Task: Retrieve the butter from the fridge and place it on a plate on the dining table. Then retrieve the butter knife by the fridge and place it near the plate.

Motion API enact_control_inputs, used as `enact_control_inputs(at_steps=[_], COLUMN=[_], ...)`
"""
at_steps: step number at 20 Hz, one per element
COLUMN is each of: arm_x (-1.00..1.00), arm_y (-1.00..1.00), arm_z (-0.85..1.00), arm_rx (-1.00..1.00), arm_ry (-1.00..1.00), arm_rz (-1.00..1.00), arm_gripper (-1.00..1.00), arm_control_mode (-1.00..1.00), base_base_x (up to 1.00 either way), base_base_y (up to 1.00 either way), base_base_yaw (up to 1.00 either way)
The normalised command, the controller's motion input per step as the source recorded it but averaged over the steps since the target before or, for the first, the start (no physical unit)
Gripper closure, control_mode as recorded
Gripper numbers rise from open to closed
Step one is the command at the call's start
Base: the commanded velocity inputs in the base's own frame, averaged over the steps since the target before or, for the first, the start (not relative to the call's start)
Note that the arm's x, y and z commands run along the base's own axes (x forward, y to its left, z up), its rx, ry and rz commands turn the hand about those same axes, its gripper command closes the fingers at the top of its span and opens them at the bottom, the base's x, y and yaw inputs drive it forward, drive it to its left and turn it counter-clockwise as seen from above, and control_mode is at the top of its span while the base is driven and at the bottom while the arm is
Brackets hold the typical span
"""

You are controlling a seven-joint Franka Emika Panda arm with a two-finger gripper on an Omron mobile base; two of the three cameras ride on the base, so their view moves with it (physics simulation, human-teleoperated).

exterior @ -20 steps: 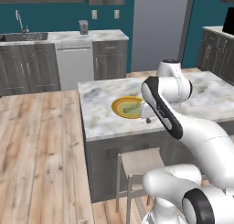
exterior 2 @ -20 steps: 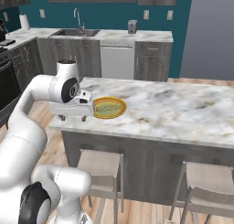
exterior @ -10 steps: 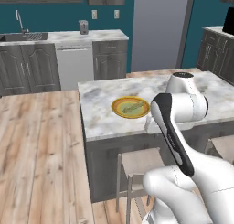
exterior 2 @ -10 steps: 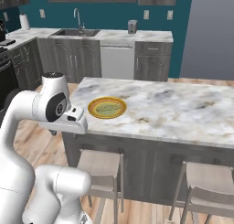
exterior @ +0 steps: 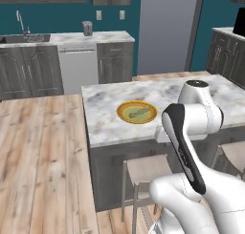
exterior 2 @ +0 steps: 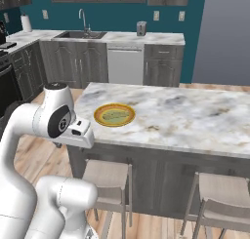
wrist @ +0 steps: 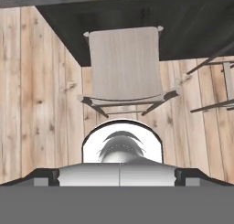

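left base view, butter [exterior: 136,112] on plate [exterior: 125,116], jaws well apart, above tabletop height

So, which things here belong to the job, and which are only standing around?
Job: butter on the plate, dining table, fridge.
Standing around: stools, sink, dishwasher, grey canister on the counter.

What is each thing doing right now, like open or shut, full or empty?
plate: on the dining table, holding the butter.
butter: lying flat in the plate's middle.
gripper: open, empty, pointing down at a stool.
stool: upright, tucked at the table's edge, nobody on it.
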Motion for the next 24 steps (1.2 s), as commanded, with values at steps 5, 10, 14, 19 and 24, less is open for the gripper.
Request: enact_control_inputs(at_steps=[5, 10, 14, 19, 24], arm_x=[-0.01, -0.04, 0.0, 0.0, 0.0], arm_y=[0.0, 0.0, 0.0, 0.0, 0.0], arm_z=[0.0, 0.0, 0.0, 0.0, 0.0], arm_rx=[0.0, 0.0, 0.0, 0.0, 0.0], arm_ry=[0.0, 0.0, 0.0, 0.0, 0.0], arm_rz=[0.0, 0.0, 0.0, 0.0, 0.0], arm_gripper=[-1.0, -1.0, -1.0, -1.0, -1.0], arm_control_mode=[-1.0, 1.0, 1.0, 1.0, 1.0], base_base_x=[0.0, -0.47, -0.39, -0.01, 0.0], base_base_y=[0.0, 0.23, 0.78, 0.97, 0.91], base_base_yaw=[0.0, 0.07, 0.05, 0.0, 0.0])
